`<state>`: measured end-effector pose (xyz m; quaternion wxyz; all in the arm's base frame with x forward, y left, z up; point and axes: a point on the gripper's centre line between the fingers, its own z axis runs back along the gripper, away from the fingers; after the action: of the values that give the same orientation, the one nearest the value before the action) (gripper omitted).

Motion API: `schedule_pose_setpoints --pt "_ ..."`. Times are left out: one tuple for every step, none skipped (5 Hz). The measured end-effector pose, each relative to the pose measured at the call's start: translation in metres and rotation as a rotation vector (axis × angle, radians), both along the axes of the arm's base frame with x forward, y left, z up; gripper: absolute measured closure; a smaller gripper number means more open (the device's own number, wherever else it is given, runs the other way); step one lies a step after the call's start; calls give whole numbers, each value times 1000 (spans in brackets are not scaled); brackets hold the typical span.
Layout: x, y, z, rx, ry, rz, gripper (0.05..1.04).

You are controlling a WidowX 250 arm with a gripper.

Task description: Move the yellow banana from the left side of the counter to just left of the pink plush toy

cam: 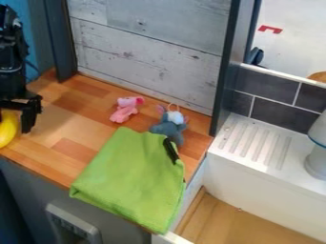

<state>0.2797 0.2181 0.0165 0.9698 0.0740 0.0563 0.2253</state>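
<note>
At the left edge, the black gripper (pixel 20 113) hangs over the wooden bench (pixel 66 125), right by a curved yellow object (pixel 7 129). A pink plush toy (pixel 125 110) lies near the back panel (pixel 146 57), a grey-blue plush toy (pixel 168 127) to its right. A green cloth (pixel 130 178), with a black strip (pixel 170 150) on it, hangs over the bench's front edge. On a ribbed white ledge (pixel 245 162) stands a white object (pixel 317 159).

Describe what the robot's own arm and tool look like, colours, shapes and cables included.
The arm is black and built of chunky, angular segments, with a small pale mark near the top. A thin dark cable bows out from its side. The tool is black too, with a broad crosspiece and a blocky, downward-pointing part.
</note>
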Motion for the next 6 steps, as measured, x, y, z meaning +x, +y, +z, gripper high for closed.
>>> schedule_pose_setpoints --pt "-2 0 -7 -10 27 -3 361" --pt "-4 -2 -7 -27 38 -8 550" --pt "-10 -4 -5 -65 34 10 551" --pt "-10 -12 29 -69 -96 84 551" --pt "1 -21 47 -107 -177 148 551" --pt "27 -23 63 -123 -283 241 551"
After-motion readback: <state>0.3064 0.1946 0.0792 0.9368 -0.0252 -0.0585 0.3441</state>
